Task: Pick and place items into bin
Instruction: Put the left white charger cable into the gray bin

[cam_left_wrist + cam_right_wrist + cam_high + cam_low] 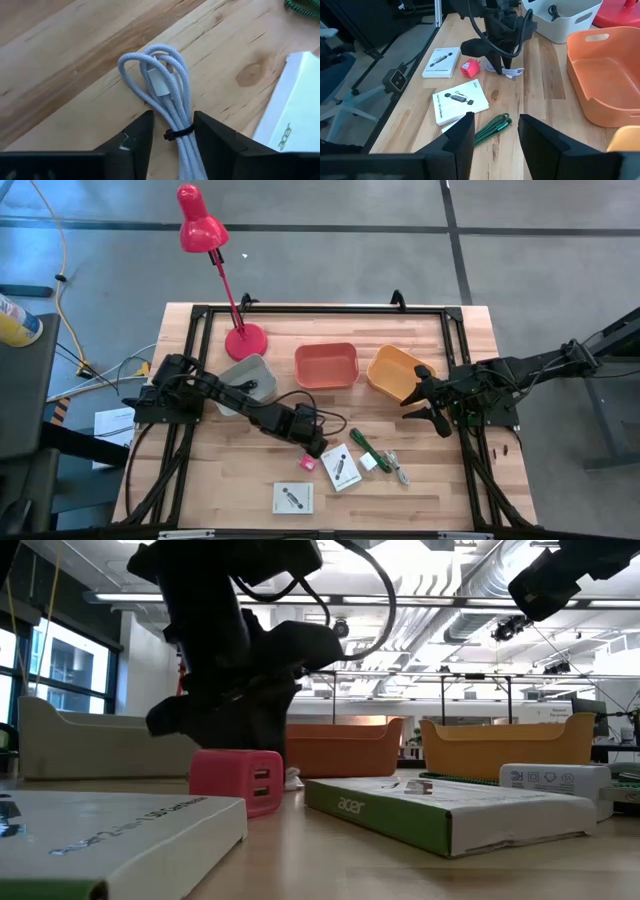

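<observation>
The left gripper is lowered on the worktop; its spread fingers are set around a white cable; the right gripper is held spread above.

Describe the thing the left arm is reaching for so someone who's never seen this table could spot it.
Start at the grey bin near the red lamp and follow the left arm toward the table's middle. Its left pincer stands open astride a coiled pale cable, bundled with a thin black tie. Unlike the pink cube and the white boxes beside it, it is soft, looped cord.
</observation>
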Controlling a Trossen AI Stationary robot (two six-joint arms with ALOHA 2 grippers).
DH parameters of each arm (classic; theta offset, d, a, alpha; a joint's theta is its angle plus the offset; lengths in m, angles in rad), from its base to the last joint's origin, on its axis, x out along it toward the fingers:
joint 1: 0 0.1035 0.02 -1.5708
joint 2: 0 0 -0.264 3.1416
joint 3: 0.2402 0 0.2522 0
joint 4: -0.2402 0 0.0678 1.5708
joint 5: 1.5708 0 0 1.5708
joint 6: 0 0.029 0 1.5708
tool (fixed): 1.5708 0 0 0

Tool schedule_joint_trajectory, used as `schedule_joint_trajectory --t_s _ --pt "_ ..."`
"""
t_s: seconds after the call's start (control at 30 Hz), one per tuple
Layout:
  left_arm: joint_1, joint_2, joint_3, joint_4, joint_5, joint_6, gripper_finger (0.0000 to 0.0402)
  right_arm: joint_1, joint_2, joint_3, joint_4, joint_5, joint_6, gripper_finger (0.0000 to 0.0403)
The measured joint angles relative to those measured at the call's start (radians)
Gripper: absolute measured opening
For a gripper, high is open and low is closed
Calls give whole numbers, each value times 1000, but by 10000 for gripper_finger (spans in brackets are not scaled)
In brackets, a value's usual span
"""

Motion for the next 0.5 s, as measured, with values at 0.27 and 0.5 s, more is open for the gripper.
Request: schedule_joint_trajectory --t_s 0.27,0.5 --pt "-1 6 51 -89 27 199 89 0 0 0 0 0 1 142" --pt "-5 7 67 -79 45 429 79 0 0 0 0 0 -1 142"
